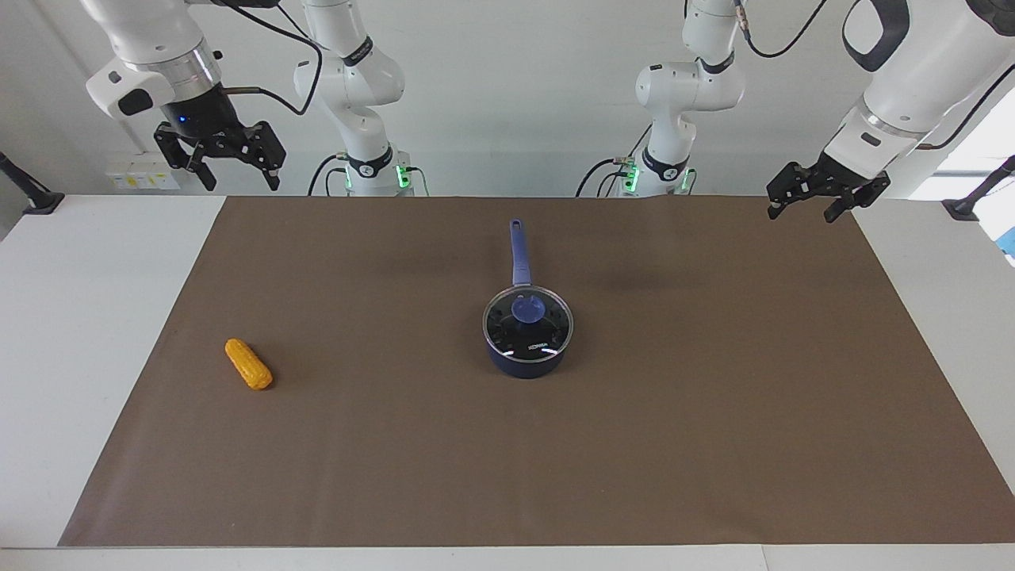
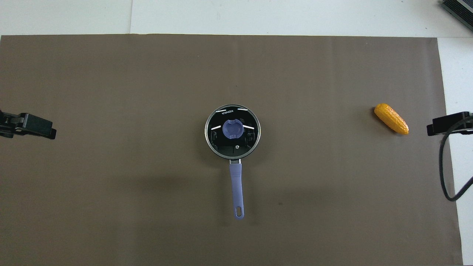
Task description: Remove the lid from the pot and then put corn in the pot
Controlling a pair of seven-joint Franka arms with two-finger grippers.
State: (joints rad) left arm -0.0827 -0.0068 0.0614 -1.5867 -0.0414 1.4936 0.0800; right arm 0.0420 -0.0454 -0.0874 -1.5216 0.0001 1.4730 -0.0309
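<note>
While the lid [image 1: 528,319] sits on the pot [image 1: 526,361], you have both steps left; the corn [image 1: 248,364] lies apart; the left gripper [image 1: 802,206] and the right gripper [image 1: 239,178] are spread.

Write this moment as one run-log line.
clear glass lid: on dark blue pot | orange-yellow corn cob: on brown mat, right arm's end | left gripper: raised, open | right gripper: raised, open

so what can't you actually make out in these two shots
- Pot inside: the lid lies on it with glare in both views, so any contents are unclear.
- Left gripper and right gripper: the overhead view's edges cut them off, only tips show.
- Lid lettering: too small to read in the facing view.
</note>
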